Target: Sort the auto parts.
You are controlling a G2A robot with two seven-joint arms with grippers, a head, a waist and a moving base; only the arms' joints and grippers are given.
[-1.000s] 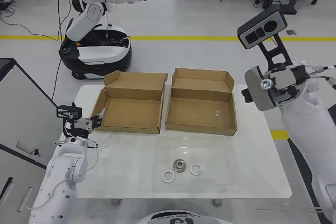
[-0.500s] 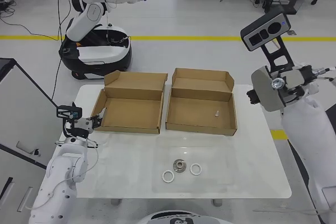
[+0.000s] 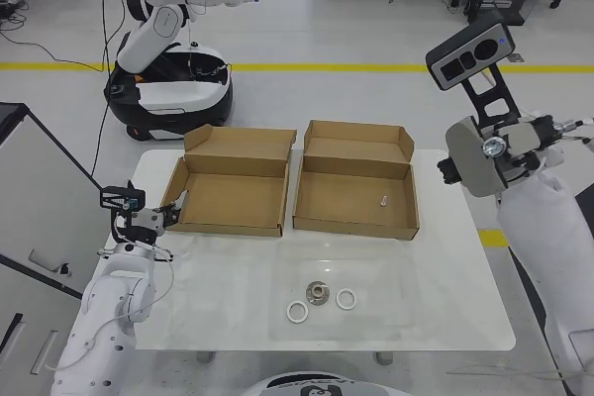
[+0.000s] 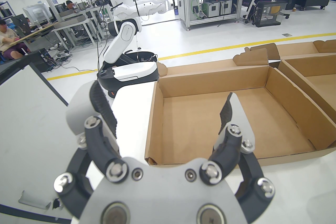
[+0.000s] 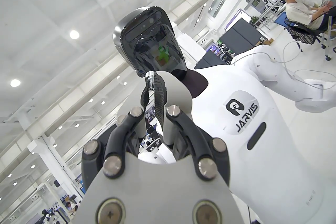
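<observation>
At the table's nine o'clock edge, the left gripper hung released and empty, its jaws spread just beside the near-left corner of the left shallow brown cardboard box. That box's low, stiff walls would probably call for a drop from above.

Toward six o'clock on the white table lay a flat white plastic ring, a small grey metal flanged collar and a second white ring, close together though seemingly apart. The rings looked light, rigid and slick, so a pinch across the rim seemed best. The collar, likely heavier, offered its raised hub. White tabletop on every side of them gave room to approach.

At about one o'clock, the right brown cardboard box contained one small silver bolt.

Raised high near the two o'clock corner, the right gripper was clenched on a short threaded silver stud, pinched at the very fingertips with one end poking out. Small, hard and smooth, it could probably twist or slip.
</observation>
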